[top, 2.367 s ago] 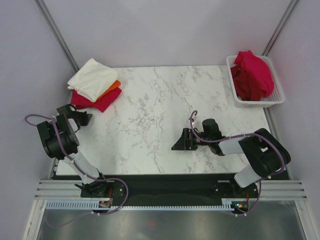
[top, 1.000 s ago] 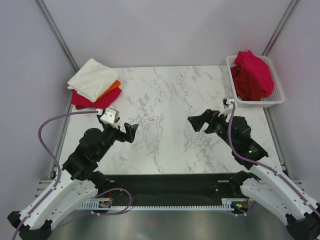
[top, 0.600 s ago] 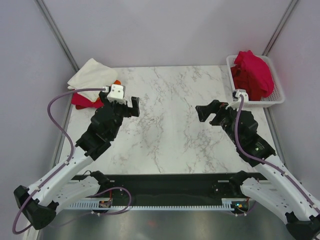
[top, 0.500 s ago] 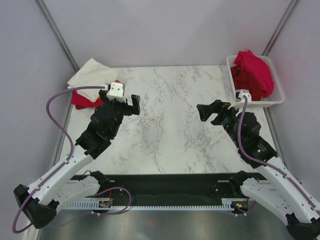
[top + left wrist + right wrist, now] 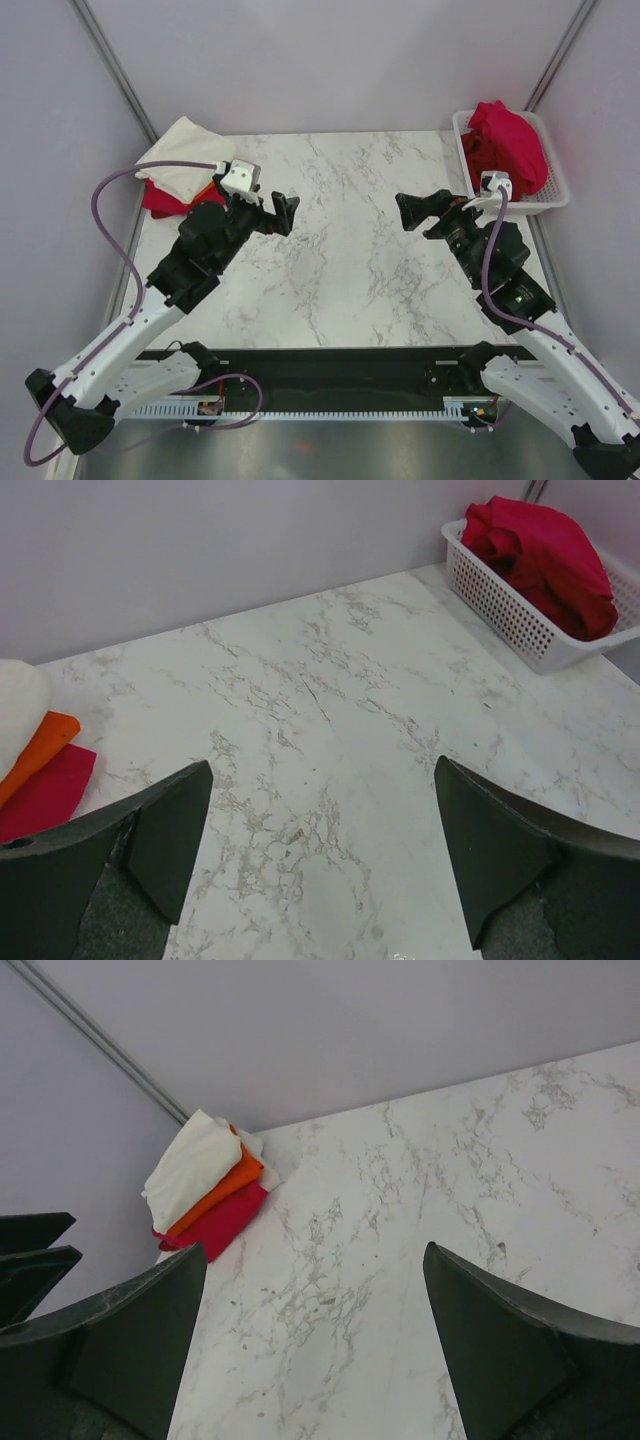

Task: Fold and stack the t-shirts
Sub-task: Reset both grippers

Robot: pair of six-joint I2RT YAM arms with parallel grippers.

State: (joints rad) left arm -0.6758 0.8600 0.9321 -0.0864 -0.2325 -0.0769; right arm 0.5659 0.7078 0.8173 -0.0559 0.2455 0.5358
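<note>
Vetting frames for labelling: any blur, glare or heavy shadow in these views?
Top external: even soft light, crisp, only faint shadows on the table. Left wrist: left fingers dark and slightly soft, basket sharp. Right wrist: right fingers near-black, folded t-shirts clear, no glare.

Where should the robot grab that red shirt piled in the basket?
Probably the highest hump of the crumpled red shirt, which bulges above the rim of the white basket. Come straight down from above, since the basket walls block the sides. The open right pincer is nearest.
</note>
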